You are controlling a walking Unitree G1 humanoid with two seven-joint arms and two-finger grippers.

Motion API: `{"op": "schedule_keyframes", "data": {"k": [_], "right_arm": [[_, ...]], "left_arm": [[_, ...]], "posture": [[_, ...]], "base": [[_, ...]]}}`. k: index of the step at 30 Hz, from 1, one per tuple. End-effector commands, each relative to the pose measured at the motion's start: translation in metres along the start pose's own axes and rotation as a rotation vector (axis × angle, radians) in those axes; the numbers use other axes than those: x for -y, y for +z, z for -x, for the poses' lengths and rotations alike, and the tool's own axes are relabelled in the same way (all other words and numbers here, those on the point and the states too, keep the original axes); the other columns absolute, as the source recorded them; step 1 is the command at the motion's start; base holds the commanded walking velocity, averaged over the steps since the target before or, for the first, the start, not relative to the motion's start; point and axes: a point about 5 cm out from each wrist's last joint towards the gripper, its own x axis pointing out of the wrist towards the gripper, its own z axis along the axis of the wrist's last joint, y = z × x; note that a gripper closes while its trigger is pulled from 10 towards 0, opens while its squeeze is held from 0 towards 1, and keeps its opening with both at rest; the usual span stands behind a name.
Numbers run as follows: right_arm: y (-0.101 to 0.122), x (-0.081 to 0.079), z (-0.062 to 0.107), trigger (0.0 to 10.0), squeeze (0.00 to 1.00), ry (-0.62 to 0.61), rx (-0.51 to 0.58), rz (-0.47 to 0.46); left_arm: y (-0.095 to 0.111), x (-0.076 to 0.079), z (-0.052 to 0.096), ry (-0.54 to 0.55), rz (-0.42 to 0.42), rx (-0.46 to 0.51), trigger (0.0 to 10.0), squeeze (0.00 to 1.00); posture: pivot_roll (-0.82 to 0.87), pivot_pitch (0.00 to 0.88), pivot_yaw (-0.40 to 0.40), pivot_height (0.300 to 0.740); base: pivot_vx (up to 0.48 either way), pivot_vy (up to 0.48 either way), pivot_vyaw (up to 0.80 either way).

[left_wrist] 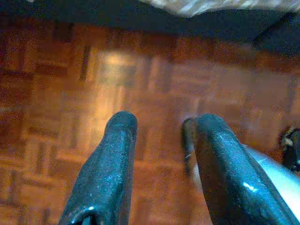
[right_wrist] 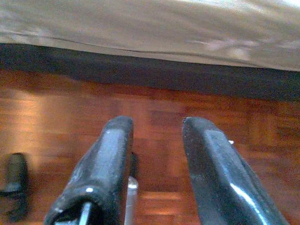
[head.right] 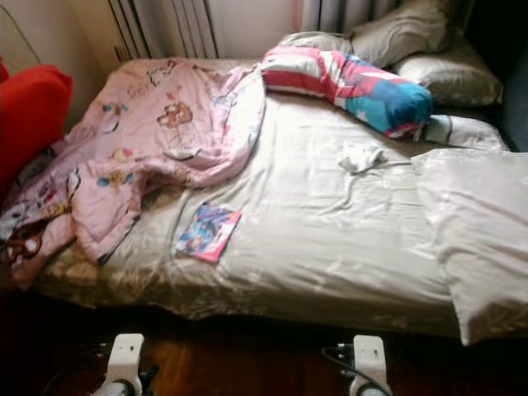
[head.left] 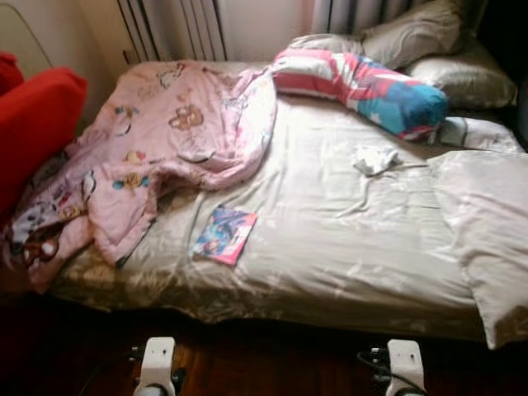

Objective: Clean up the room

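Note:
A bed [head.left: 346,247] with a beige satin sheet stands before me. A crumpled pink cartoon blanket [head.left: 165,140] covers its left part and hangs over the near left corner. A colourful booklet [head.left: 224,234] lies on the sheet near the front edge. A small white crumpled cloth [head.left: 375,159] lies right of the middle. A striped red, white and blue pillow [head.left: 363,87] lies at the back. Both arms hang low over the wooden floor. My left gripper [left_wrist: 159,124] is open with nothing between its fingers. My right gripper [right_wrist: 157,126] is also open and holds nothing.
Beige pillows [head.left: 429,41] lie at the back right and a folded beige cover [head.left: 487,223] lies on the bed's right side. A red seat [head.left: 33,124] stands at the left. A wall [head.left: 169,29] and curtains are behind the bed. Parquet floor [right_wrist: 56,112] runs along the bed's front.

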Motion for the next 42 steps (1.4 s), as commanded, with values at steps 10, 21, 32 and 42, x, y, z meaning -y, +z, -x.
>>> {"op": "schedule_keyframes", "data": {"k": [10,21,32,42], "right_arm": [[-0.0035,0.0093,0.0008,10.0,0.0,-0.026,-0.012,-0.007],[-0.0032,0.0093,0.0007,10.0,0.0,-0.022,-0.012,-0.003],[-0.0036,0.0099,0.0007,10.0,0.0,-0.02,-0.014,-0.003],[-0.0049,0.0101,0.0011,10.0,0.53,-0.006,-0.016,-0.009]], "left_arm": [[-0.0033,0.0037,0.0004,-0.011,-0.015,-0.015,10.0,0.0],[-0.0042,0.0038,0.0006,-0.01,-0.013,-0.017,10.0,0.0],[-0.0058,0.0031,0.0011,-0.011,-0.013,-0.019,10.0,0.0],[0.0002,0.0036,-0.0001,-0.019,-0.013,0.004,10.0,0.0]], "posture": [[-0.05,0.148,0.039,0.74],[-0.05,0.147,0.036,0.74],[-0.04,0.152,0.036,0.74],[-0.04,0.155,0.036,0.74]], "base": [[0.0,0.415,0.0],[0.0,0.416,0.0],[0.0,0.411,0.0],[0.0,0.059,0.0]]}}
